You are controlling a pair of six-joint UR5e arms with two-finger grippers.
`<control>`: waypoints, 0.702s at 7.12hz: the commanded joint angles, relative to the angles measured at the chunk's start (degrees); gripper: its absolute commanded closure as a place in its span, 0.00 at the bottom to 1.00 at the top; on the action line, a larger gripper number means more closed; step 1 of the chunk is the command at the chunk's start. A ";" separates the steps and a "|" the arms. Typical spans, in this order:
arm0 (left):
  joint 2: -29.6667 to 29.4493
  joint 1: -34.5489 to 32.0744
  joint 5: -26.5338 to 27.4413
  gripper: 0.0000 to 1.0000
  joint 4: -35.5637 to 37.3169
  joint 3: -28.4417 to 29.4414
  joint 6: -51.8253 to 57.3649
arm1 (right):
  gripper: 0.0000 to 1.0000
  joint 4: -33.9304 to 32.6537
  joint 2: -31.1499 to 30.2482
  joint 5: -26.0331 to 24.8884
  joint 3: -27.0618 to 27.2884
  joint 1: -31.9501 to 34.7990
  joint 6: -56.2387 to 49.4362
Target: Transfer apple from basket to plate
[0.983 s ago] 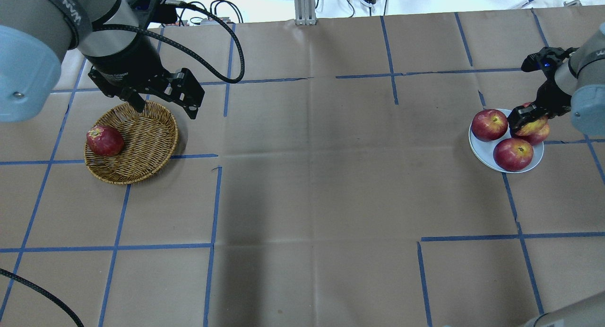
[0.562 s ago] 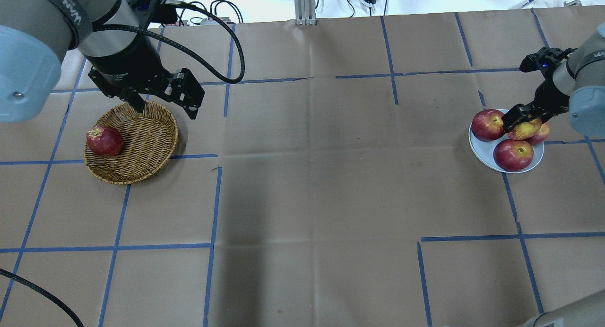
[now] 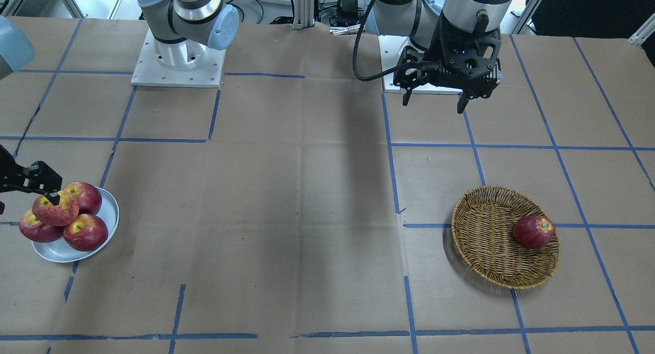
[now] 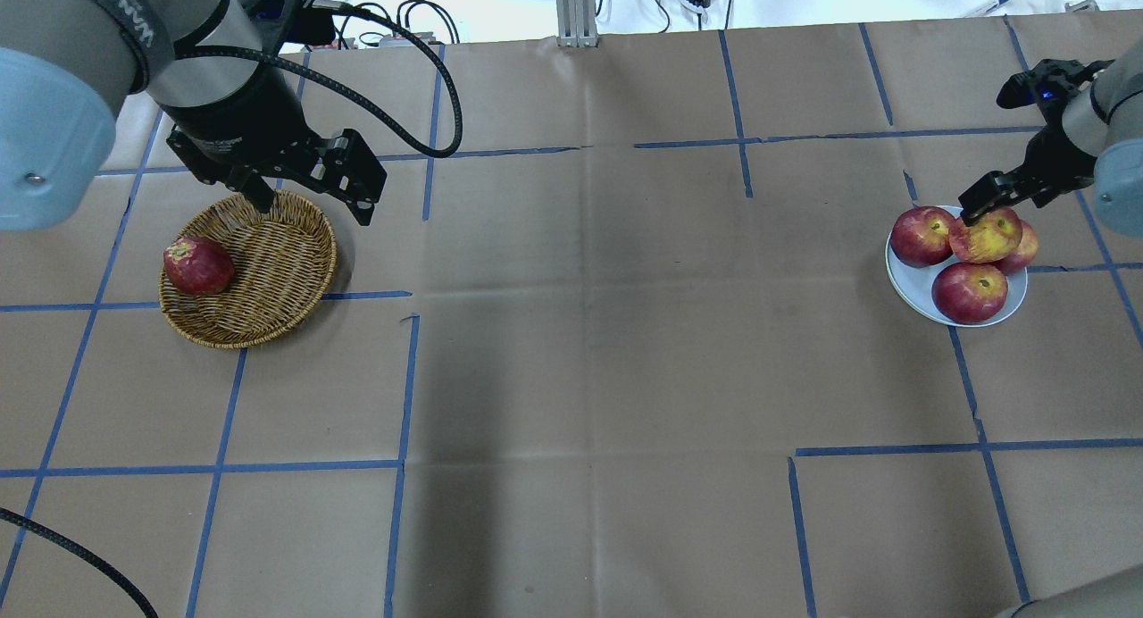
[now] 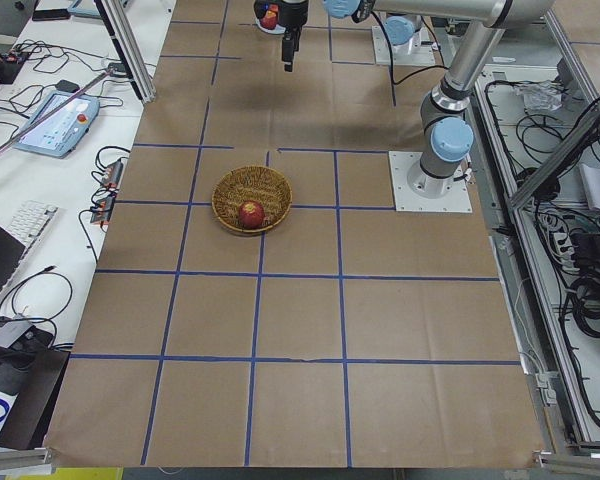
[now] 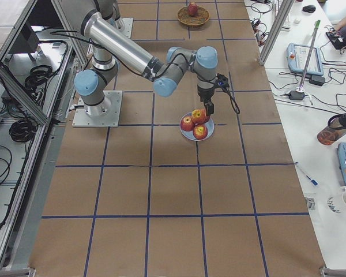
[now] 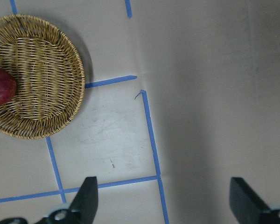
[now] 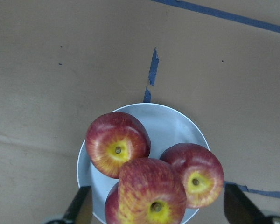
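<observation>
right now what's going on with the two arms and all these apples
The apple lies on the plate, perched on top of three darker apples. The right gripper hangs just above it with its jaws open and holds nothing. The left gripper is also open and empty, up in the air off to one side of the basket. One dark red apple is left in the basket.

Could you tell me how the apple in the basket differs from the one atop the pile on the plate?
The basket apple is darker, deep red; the top apple is paler, pinkish with yellow streaks. The basket apple lies alone in the basket; the top apple rests on three other apples on the plate. Both are red-skinned.
</observation>
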 commanded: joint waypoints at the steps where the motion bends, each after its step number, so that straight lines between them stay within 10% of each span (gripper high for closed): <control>1: 0.01 0.00 0.04 0.01 -0.30 0.00 0.00 | 0.00 12.66 -1.87 -0.11 -8.09 3.99 3.85; 5: -0.34 0.18 0.21 0.01 -0.30 -0.18 0.17 | 0.00 27.91 -7.14 -0.81 -12.44 14.52 23.93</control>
